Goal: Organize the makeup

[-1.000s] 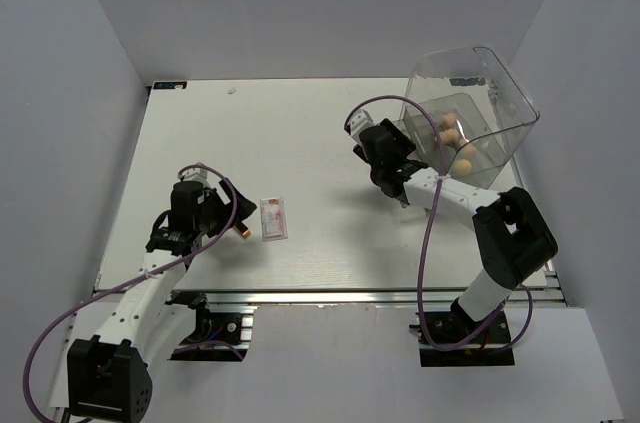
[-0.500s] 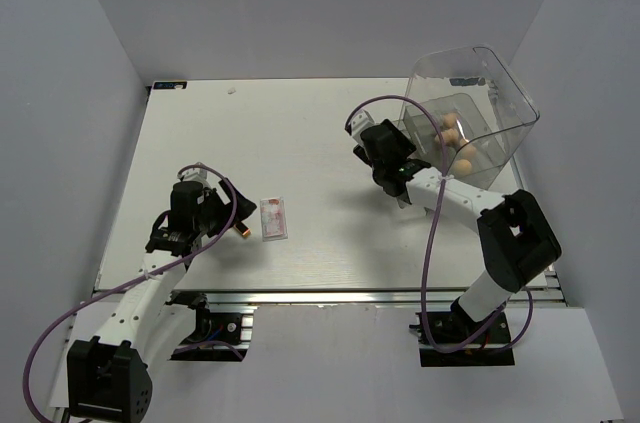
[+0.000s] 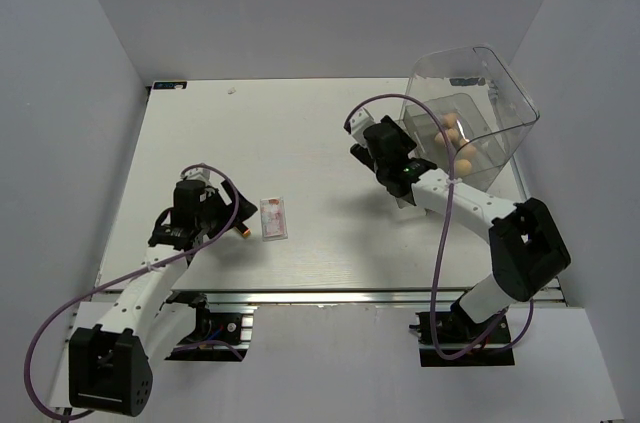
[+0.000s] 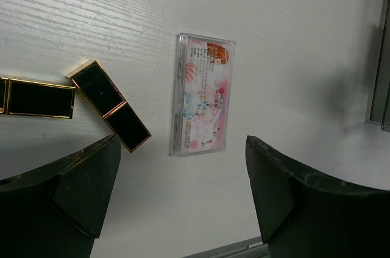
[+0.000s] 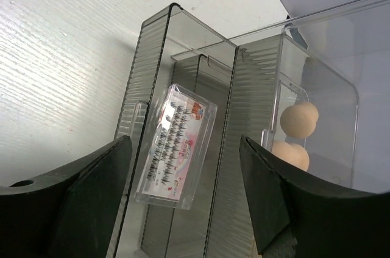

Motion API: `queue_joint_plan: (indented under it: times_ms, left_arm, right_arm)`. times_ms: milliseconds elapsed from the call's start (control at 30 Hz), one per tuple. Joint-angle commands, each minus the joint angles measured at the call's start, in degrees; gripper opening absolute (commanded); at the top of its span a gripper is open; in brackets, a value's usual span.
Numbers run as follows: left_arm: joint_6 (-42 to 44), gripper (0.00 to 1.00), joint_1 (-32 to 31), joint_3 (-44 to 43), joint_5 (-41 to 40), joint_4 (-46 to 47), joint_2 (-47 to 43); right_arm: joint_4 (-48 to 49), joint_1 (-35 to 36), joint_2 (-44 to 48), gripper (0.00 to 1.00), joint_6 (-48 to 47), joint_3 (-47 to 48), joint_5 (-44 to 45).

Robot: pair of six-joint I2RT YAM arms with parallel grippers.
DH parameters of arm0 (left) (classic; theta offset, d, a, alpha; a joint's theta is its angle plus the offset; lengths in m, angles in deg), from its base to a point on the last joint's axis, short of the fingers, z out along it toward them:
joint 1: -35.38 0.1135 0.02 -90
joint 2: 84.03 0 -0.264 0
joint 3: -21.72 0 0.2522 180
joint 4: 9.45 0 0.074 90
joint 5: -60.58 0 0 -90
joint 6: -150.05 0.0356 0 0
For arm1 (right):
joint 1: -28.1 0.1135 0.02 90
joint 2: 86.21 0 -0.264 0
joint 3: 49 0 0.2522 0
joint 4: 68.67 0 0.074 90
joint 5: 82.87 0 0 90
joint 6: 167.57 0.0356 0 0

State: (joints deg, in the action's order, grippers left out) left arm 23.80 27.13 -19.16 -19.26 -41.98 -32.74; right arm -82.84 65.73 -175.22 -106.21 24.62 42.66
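1. left gripper (image 4: 181, 142) near left of table (image 3: 300, 133), jaws released and spread wide, nothing between the pads, hovering over the makeup
2. two gold-and-dark lipstick tubes lying flat on the table under it: angled lipstick (image 4: 109, 105) just left of the pink palette, not touching it; second lipstick (image 4: 36, 97) further left, cut off by the wrist view edge, its end just beside the angled one
3. top view shows only one lipstick, the other is hidden under the left gripper
4. pink palette (image 4: 202, 103) flat on the table, clear case, printed face up, near-left of centre, just right of the left gripper
5. right gripper (image 5: 183, 145) right of centre, jaws released and wide, gripping nothing, pointed at the box
6. dark-rowed palette (image 5: 177, 145) sits tilted inside a smoked ribbed drawer (image 5: 137, 87), between the right fingers in the wrist view but clear of both
7. clear box (image 3: 505, 93) far right, standing upright
8. peach sponges (image 5: 298, 119) inside the clear box, behind the ribbed drawer, at least two stacked and touching
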Motion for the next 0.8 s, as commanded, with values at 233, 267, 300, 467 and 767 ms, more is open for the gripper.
queue_joint_plan:
  times_ms: [233,267,300,467,767]
  left_arm:
    - [3.37,0.78,0.17,-4.00,2.68,1.10,4.16]
    - [3.99,0.76,0.17,-4.52,3.03,0.84,5.04]
    - [5.04,0.75,-0.10,-5.14,2.68,0.49,6.09]
    - [9.35,0.79,-3.87,-11.72,-1.79,-3.47,14.79]
    - [9.89,0.98,-16.26,-22.01,-17.44,-8.83,28.67]
  right_arm:
    - [-15.21,-0.79,6.04,0.45,3.67,15.35,-23.61]
    - [-18.20,-1.50,7.17,0.33,3.94,16.86,-30.80]
    - [-20.58,-2.11,7.71,0.29,4.21,17.92,-42.62]
    - [-20.61,-2.47,12.19,0.54,9.39,15.48,-54.07]
    - [-17.71,-7.65,16.85,0.89,23.09,14.06,-54.25]
